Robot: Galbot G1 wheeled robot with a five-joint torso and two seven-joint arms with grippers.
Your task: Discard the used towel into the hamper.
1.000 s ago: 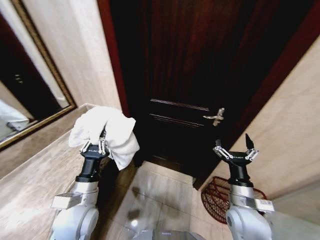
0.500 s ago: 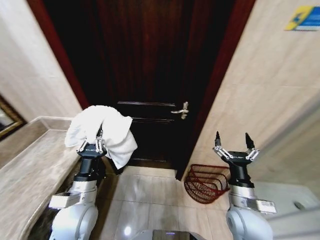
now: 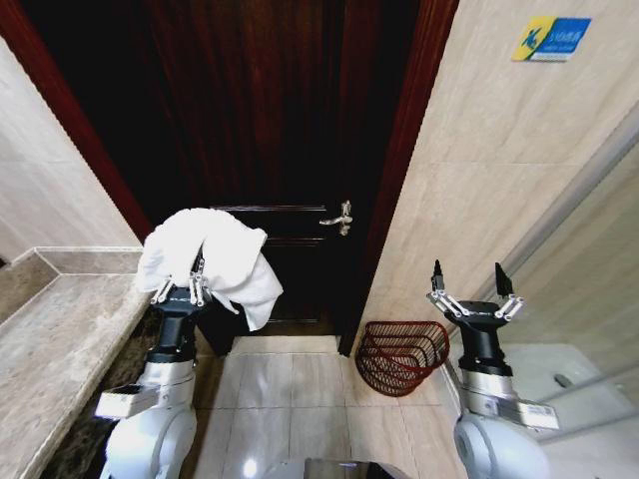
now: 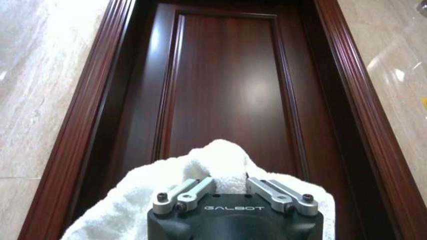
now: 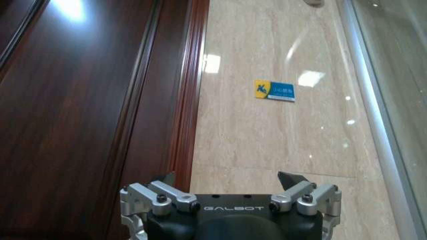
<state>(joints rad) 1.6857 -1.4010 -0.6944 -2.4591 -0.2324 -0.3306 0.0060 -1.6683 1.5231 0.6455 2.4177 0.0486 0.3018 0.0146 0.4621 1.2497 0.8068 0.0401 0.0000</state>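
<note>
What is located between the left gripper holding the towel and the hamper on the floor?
In the head view, bare pale floor tiles and the dark wooden door behind separate the left gripper, shut on the white towel, from the hamper.

Quick tally: one white towel (image 3: 215, 259), bunched up and clamped in the left gripper (image 3: 181, 290) jaws, draping to either side of them. One hamper (image 3: 401, 354) — the reddish-brown wire one — on the floor, below and just to the left of the right gripper (image 3: 473, 291) jaws, which stand spread with nothing between them. So two grippers total. One dark wood door (image 3: 270, 150), one door handle (image 3: 337, 219), one blue-and-yellow sign (image 3: 551, 37) up on the wall, one stone desk (image 3: 50, 329) — that's it.
</note>
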